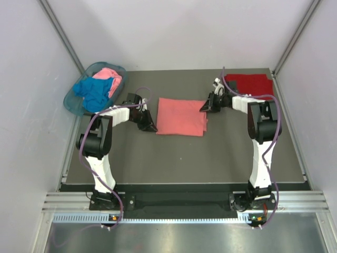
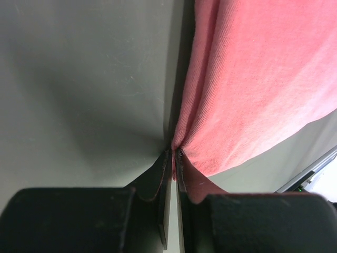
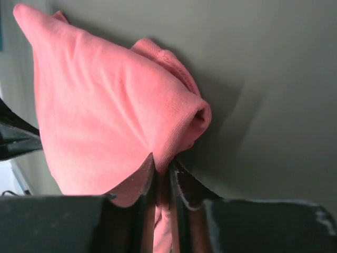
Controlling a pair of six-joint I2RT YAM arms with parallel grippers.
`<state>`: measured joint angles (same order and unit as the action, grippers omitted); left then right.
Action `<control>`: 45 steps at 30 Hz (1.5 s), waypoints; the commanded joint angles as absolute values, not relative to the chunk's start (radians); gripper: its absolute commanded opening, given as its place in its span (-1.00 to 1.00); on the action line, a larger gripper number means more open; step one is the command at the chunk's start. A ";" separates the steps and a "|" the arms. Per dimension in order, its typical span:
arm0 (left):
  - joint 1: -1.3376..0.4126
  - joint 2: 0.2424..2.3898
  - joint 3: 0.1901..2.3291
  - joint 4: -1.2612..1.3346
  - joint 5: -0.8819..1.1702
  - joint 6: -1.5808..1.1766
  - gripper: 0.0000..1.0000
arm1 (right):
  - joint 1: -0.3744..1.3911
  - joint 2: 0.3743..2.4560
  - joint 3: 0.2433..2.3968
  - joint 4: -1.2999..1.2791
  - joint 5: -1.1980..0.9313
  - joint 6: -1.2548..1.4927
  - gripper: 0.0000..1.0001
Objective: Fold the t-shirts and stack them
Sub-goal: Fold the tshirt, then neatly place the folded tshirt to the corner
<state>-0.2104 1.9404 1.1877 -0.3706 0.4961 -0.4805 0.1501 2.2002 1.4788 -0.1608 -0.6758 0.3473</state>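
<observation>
Jaws are pinched on cloth: the left gripper [image 2: 172, 154] on the lower left edge of the salmon-coral t-shirt [image 1: 181, 117], the right gripper [image 3: 163, 164] on its right edge. The shirt is laid folded mid-frame; a dark red t-shirt [image 1: 253, 83] is seen upper right, a blue t-shirt [image 1: 95, 90] and a pink t-shirt [image 1: 109, 74] in a basket [image 1: 71, 104] upper left.

My right gripper [image 3: 162, 176] is pinched tight on the salmon-coral t-shirt [image 3: 100, 116], with a thin layer of cloth caught between my two black fingers [image 3: 138, 182] at the bottom of the view. Just above my tips the folded edge bulges into a rolled loop. The cloth peaks at the upper left. Behind it lies the dark grey table [image 3: 268, 68], with the shirt's shadow on it.
</observation>
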 commanded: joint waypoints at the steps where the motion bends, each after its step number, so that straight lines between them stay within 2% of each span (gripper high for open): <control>1: -0.209 1.970 1.190 -0.379 0.391 -0.471 -0.75 | 0.150 2.152 1.430 -0.108 -0.635 0.350 -0.87; 2: -0.209 1.968 1.189 -0.379 0.388 -0.472 -0.74 | 0.164 2.122 1.411 -0.091 -0.605 0.345 -1.00; 8: -0.210 1.971 1.184 -0.391 0.364 -0.485 -0.76 | 0.244 2.010 1.355 -0.089 -0.338 0.270 -1.00; 17: -0.212 1.959 1.181 -0.414 0.328 -0.488 -0.78 | 0.363 1.870 1.249 -0.037 -0.094 0.212 -1.00; 22: -0.215 1.953 1.207 -0.437 0.319 -0.488 -0.76 | 0.367 1.868 1.241 -0.028 -0.126 0.207 -1.00; 26: -0.215 1.908 1.258 -0.498 0.304 -0.465 -0.59 | 0.316 1.887 1.278 -0.040 -0.225 0.157 -1.00; 29: -0.212 1.841 1.293 -0.551 0.256 -0.436 -0.53 | 0.276 1.914 1.356 -0.130 -0.267 0.085 -1.00; 37: -0.209 1.666 1.301 -0.563 0.275 -0.387 -0.49 | 0.224 1.918 1.514 -0.353 -0.210 -0.101 -1.00; 45: -0.206 1.618 1.287 -0.580 0.359 -0.333 -0.46 | 0.170 1.894 1.656 -0.546 -0.123 -0.244 -1.00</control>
<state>-0.2111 1.6493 1.2758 -0.5526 0.3099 -0.3721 0.1947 1.9400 1.5570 -0.4580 -0.1860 -0.1467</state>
